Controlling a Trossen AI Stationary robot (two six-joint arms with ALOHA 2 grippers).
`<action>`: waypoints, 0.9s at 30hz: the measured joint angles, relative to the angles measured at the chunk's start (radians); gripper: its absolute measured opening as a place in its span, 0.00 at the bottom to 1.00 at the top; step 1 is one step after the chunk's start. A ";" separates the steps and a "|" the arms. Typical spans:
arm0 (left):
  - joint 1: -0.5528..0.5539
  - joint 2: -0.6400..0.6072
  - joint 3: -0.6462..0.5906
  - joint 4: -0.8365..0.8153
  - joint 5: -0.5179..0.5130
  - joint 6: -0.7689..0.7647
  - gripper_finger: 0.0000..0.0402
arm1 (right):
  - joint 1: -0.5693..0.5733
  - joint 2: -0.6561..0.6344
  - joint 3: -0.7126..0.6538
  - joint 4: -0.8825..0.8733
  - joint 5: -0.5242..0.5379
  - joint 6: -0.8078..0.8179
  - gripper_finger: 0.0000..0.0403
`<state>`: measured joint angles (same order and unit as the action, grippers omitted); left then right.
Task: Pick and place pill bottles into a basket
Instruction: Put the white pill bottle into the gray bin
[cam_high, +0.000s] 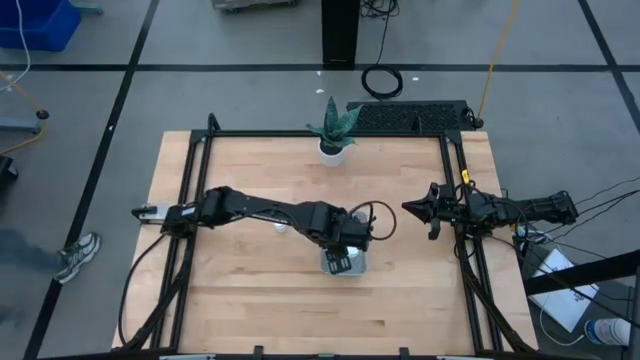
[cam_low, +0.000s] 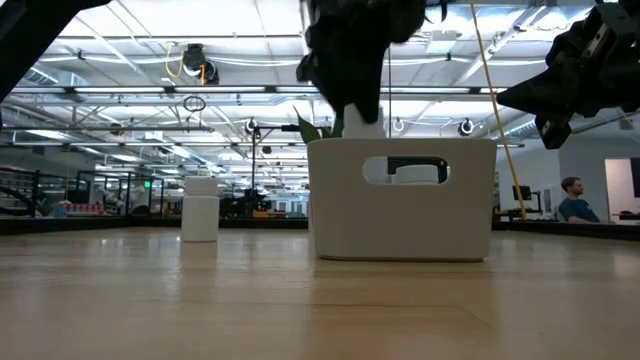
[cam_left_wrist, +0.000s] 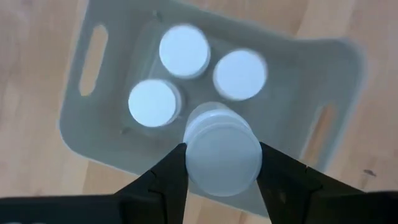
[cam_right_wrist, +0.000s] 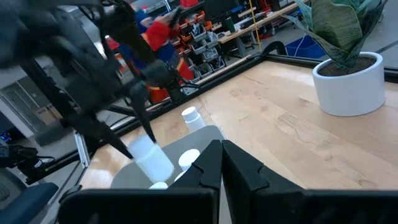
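Note:
The grey-blue basket (cam_high: 356, 266) stands near the table's middle, also seen in the left wrist view (cam_left_wrist: 84, 118) and low view (cam_low: 400, 215). Three white pill bottles (cam_left_wrist: 183, 51) stand upright inside it on their bases. My left gripper (cam_high: 340, 256) hangs over the basket, shut on a fourth bottle (cam_left_wrist: 221, 155). A fifth bottle (cam_low: 200, 215) stands upright on the table left of the basket, also in the right wrist view (cam_right_wrist: 193, 118). My right gripper (cam_high: 408, 208) waits at the right, shut and empty (cam_right_wrist: 222, 155). My left gripper pinches the bottle between its two fingers (cam_left_wrist: 168, 171), on opposite sides near the bottle's upper end (cam_left_wrist: 193, 163). The fingers point down from above. The bottle hangs below them, lifted clear and somewhat tilted (cam_right_wrist: 152, 160), over the basket's free part beside the three standing bottles.
A white plant pot (cam_high: 333, 150) with a green plant stands at the table's far edge. Black frame rails (cam_high: 195, 190) run along the table's left and right sides. A person (cam_low: 572, 200) sits far off in the room behind.

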<state>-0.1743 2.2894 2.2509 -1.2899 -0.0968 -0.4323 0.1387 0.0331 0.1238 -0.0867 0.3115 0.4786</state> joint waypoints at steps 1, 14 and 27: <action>0.000 0.000 -0.021 0.008 -0.001 -0.004 0.41 | 0.000 0.000 0.000 0.000 0.000 0.000 0.01; 0.000 0.000 -0.186 0.140 0.034 -0.008 0.44 | 0.000 0.000 0.000 0.000 0.000 0.000 0.01; 0.013 0.000 -0.214 0.198 0.018 0.010 0.52 | 0.000 0.000 0.000 0.000 0.000 0.000 0.01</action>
<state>-0.1609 2.2895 2.0373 -1.0918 -0.0793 -0.4221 0.1390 0.0334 0.1238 -0.0868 0.3115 0.4786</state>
